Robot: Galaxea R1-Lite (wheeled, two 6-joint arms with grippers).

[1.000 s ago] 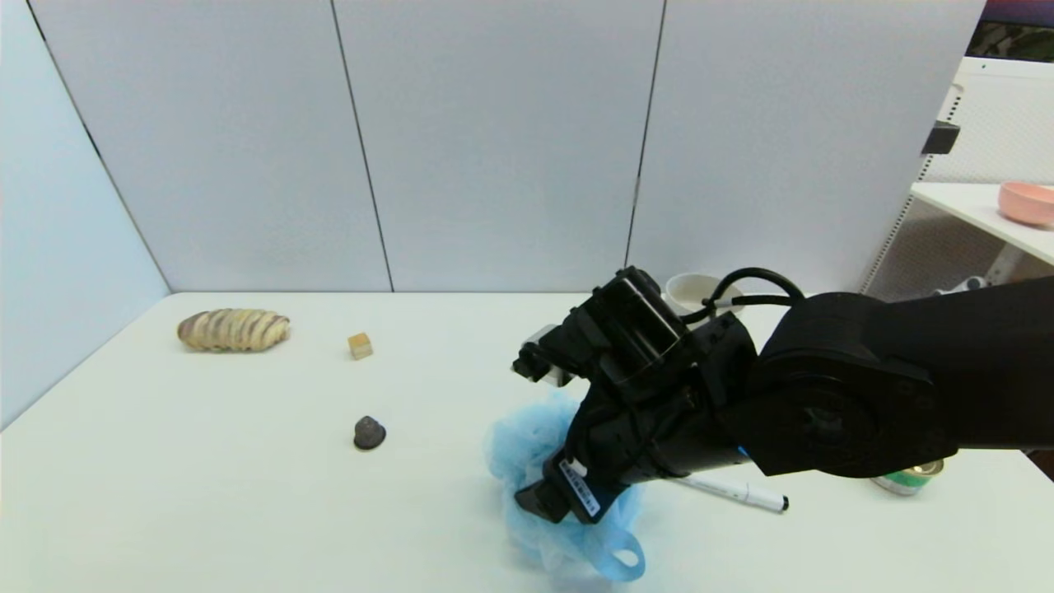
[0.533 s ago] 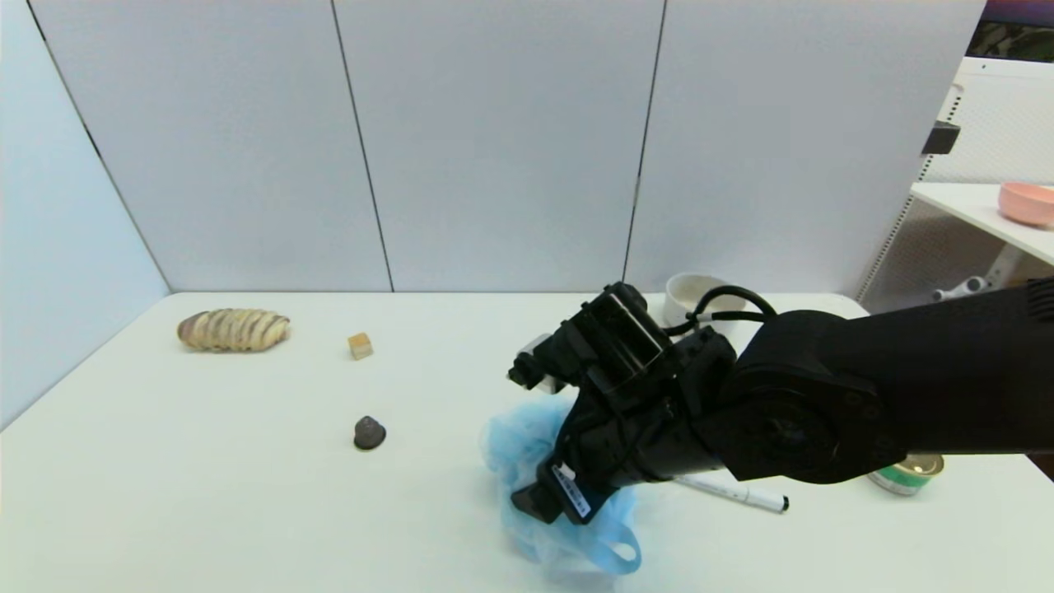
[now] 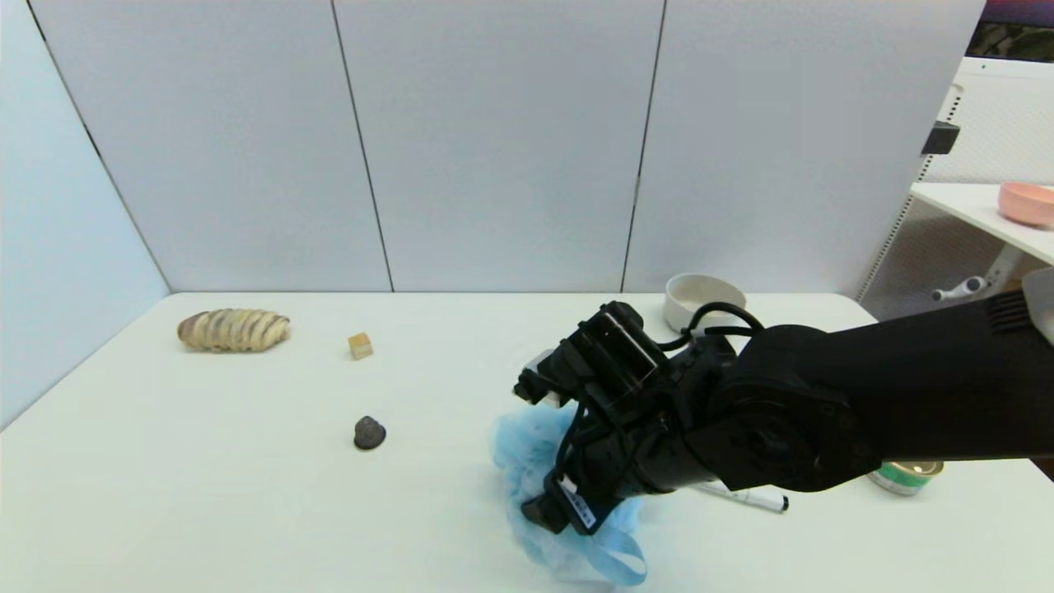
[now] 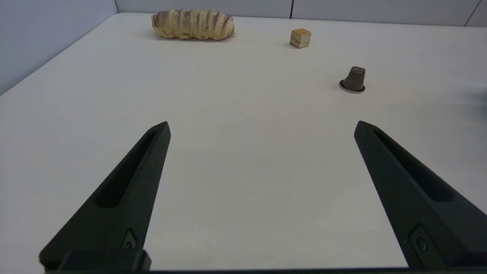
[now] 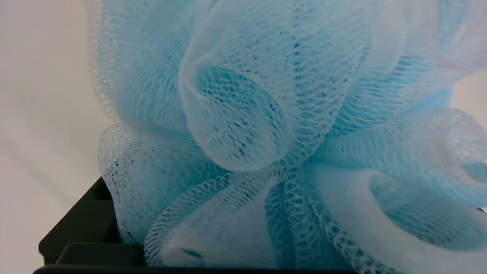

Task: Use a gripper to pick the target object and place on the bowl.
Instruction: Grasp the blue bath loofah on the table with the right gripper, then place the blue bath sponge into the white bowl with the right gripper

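Note:
The light-blue mesh bath pouf (image 3: pixel 527 445) lies on the white table near the front, its blue ribbon loop (image 3: pixel 622 564) towards me. My right gripper (image 3: pixel 553 517) is pushed down into it from above, open. In the right wrist view the pouf (image 5: pixel 236 114) fills the space between the jaws, and only one finger's base (image 5: pixel 76 232) shows, set wide. The off-white bowl (image 3: pixel 704 298) stands at the back, behind the right arm. My left gripper (image 4: pixel 262 127) is open and empty over bare table; it is out of the head view.
A striped bread loaf (image 3: pixel 233 329), a small wooden cube (image 3: pixel 360 345) and a dark capsule (image 3: pixel 369 432) lie to the left. A white marker (image 3: pixel 745 497) and a tin can (image 3: pixel 910 475) lie right of the pouf. A pink bowl (image 3: pixel 1027 203) sits on a side shelf.
My right arm has come lower, pressing the gripper deeper into the pouf. The pouf has shifted slightly under it. The bowl shows more fully behind the arm.

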